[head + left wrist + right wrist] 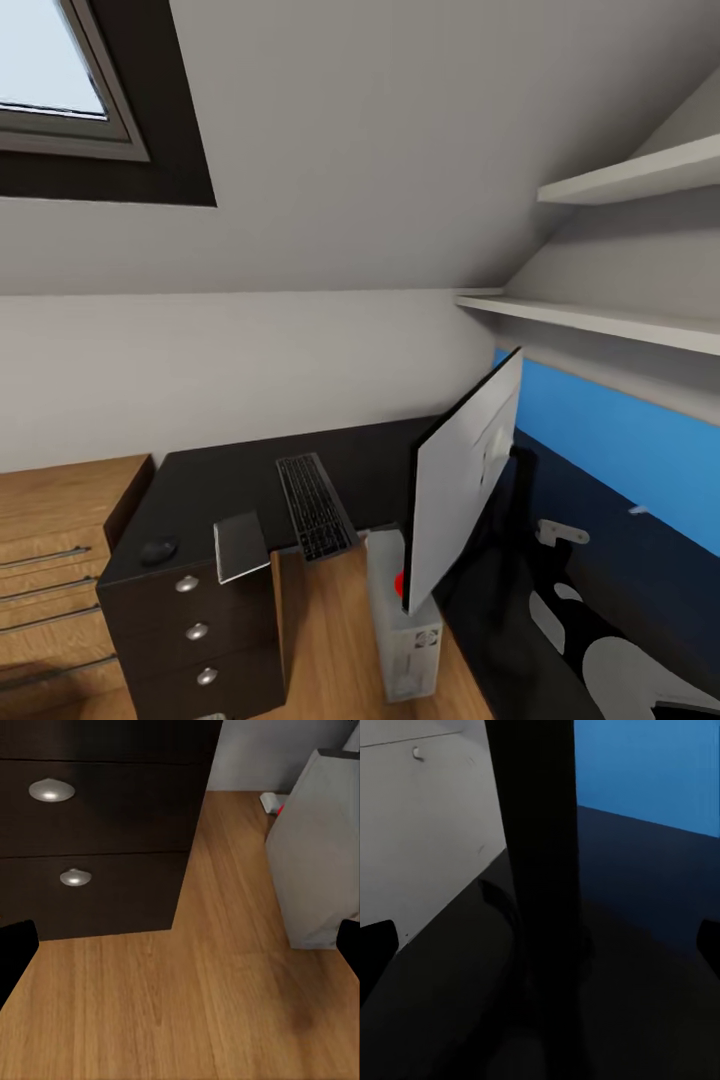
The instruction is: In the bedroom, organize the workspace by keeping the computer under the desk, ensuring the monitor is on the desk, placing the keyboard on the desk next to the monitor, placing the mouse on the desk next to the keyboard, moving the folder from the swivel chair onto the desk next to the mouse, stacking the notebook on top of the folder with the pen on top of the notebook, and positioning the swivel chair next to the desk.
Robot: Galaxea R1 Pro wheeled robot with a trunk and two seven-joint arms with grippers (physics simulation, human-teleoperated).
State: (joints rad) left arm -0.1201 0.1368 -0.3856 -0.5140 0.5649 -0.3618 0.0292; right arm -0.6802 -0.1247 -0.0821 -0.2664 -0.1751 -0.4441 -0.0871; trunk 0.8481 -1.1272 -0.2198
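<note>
black desk [380,455] in the head view carries the keyboard [315,507], the notebook [241,546] overhanging its front edge, a dark mouse [158,550], and the monitor [462,480], which tilts out over the computer [404,630] on the floor. nudge that screen and it could tip off.

your left wrist view has the drawers [97,825] and the computer [319,847], with the left gripper [180,941] spread wide and empty.

your right wrist view has the right gripper [540,945] open too, astride the monitor's black stand [540,870]; closing off-centre could topple it.
</note>
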